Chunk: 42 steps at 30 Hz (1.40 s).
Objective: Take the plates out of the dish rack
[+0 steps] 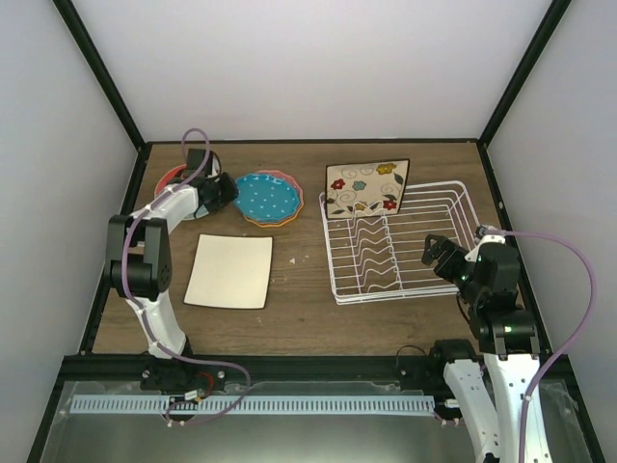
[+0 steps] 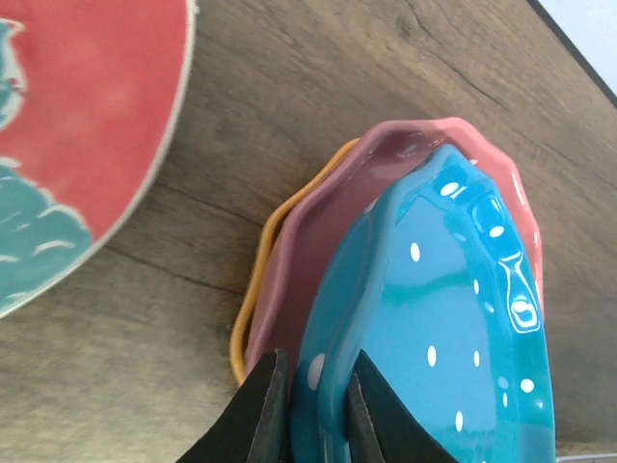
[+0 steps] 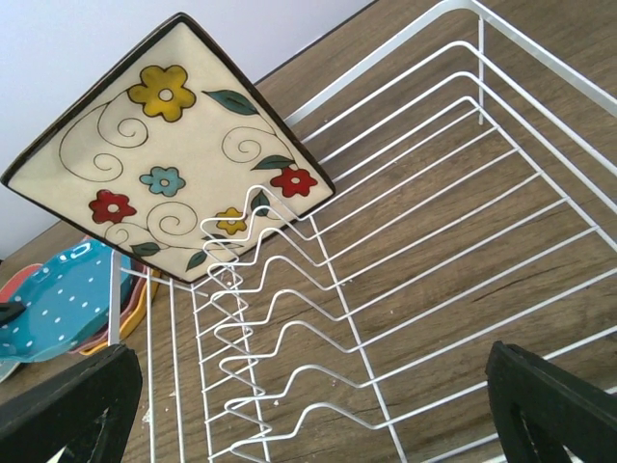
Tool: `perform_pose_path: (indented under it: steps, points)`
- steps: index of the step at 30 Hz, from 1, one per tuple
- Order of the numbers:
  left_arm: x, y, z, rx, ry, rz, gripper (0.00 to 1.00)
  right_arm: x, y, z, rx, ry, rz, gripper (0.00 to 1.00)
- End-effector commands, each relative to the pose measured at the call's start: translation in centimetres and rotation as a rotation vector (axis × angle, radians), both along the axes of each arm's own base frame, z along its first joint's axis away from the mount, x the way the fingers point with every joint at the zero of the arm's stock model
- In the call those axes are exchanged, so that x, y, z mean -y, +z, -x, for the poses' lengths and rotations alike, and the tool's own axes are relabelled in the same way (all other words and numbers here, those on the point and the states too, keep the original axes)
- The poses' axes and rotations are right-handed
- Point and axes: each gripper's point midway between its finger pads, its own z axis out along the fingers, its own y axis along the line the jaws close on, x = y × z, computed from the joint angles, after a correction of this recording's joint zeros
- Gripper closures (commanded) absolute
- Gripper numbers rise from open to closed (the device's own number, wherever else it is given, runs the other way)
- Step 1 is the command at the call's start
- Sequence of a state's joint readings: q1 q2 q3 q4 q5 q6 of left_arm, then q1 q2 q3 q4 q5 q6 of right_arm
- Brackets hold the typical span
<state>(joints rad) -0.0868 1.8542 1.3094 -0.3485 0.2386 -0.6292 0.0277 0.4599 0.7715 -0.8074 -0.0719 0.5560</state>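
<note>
The white wire dish rack holds one plate, the square cream floral plate, standing in its far-left slot. My left gripper is shut on the left rim of the blue dotted plate. In the left wrist view the blue plate tilts over the pink plate and the orange plate. The red-and-teal plate lies to their left. The plain cream square plate lies flat nearer me. My right gripper is open and empty over the rack's near right side.
The right wrist view shows the floral plate leaning in the rack's wavy dividers, with the other slots bare. The stacked round plates lie beyond the rack's left side. Black frame posts and white walls bound the wooden table.
</note>
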Motion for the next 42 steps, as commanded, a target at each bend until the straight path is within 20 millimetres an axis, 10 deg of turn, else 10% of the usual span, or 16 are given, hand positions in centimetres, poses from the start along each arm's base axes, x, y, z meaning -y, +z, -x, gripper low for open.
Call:
perform_pose_path:
  steps: [1,15,22,29,37,42]
  points:
    - [1.4,4.4,-3.7,0.157,-0.011,0.053,0.96,0.8,1.5,0.8,0.027,-0.029,0.033,0.00]
    - [2.2,2.0,-4.6,0.121,-0.033,0.030,0.86,0.8,1.5,0.3,0.023,-0.028,0.045,0.00]
    - [2.6,1.5,-4.5,0.109,-0.046,0.032,0.62,0.8,1.5,-0.1,0.020,-0.024,0.047,0.00]
    - [2.2,2.7,-5.0,0.148,-0.067,-0.039,0.18,0.7,1.3,-0.2,0.017,-0.024,0.040,0.00]
    - [-1.0,14.1,-11.5,0.498,-0.037,-0.266,0.10,0.8,1.4,0.1,0.025,-0.031,0.042,0.00]
    - [6.2,22.9,-12.6,0.840,-0.317,-0.057,0.10,0.6,1.5,-0.1,0.028,-0.017,0.035,0.00]
